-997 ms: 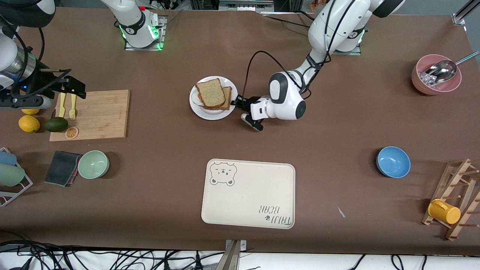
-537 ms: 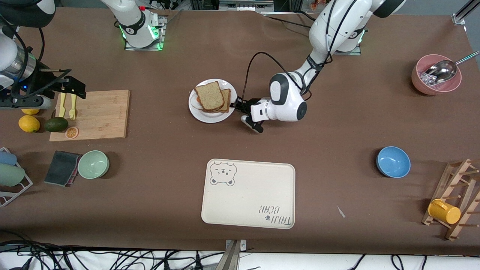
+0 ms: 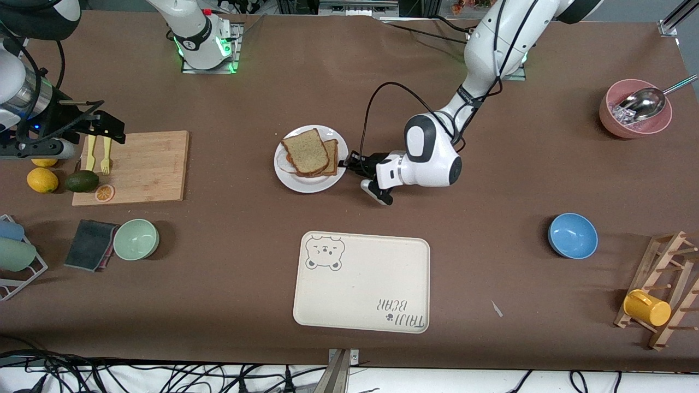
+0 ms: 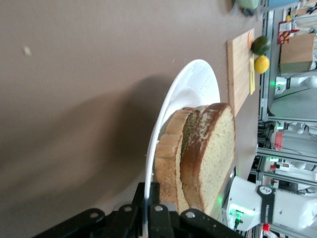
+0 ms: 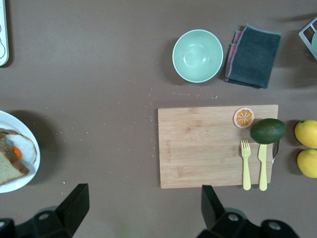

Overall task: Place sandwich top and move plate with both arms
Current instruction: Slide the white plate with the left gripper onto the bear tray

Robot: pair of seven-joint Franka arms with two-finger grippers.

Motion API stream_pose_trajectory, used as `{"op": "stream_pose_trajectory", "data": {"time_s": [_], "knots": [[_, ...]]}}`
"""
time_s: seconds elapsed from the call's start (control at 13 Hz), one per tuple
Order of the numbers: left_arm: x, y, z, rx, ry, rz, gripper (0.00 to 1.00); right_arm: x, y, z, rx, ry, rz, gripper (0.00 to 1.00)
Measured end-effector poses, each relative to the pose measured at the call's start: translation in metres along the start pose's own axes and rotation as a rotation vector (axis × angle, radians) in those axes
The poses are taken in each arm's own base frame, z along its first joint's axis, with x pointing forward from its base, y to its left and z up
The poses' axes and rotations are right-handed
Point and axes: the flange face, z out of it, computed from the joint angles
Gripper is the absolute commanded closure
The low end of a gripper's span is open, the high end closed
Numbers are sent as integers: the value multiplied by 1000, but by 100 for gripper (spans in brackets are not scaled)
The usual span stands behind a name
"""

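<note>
Sandwich top [image 3: 306, 151] hides most of egg [image 3: 283, 159].

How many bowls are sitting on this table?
3. A green bowl sits beside the dark cloth toward the right arm's end; a blue bowl and a pink bowl holding a metal scoop sit toward the left arm's end. None seems hidden.

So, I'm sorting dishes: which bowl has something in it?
The pink bowl at the left arm's end; a metal scoop rests inside. The green bowl and blue bowl are empty.

Even, bright overhead light; soft shadows beside the plate [image 3: 309, 185]; views sharp, no glare.
</note>
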Motion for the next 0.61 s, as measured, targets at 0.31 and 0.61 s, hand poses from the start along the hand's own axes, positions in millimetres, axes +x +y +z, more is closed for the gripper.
{"op": "stream_pose_trajectory", "data": {"time_s": [0.31,0.61], "knots": [[35,-1,-47,-8,94,14,100,0,0,0,0,-1,0,0],[85,-18,-131,5,237,34,100,0,0,1,0,-2,0,0]]}}
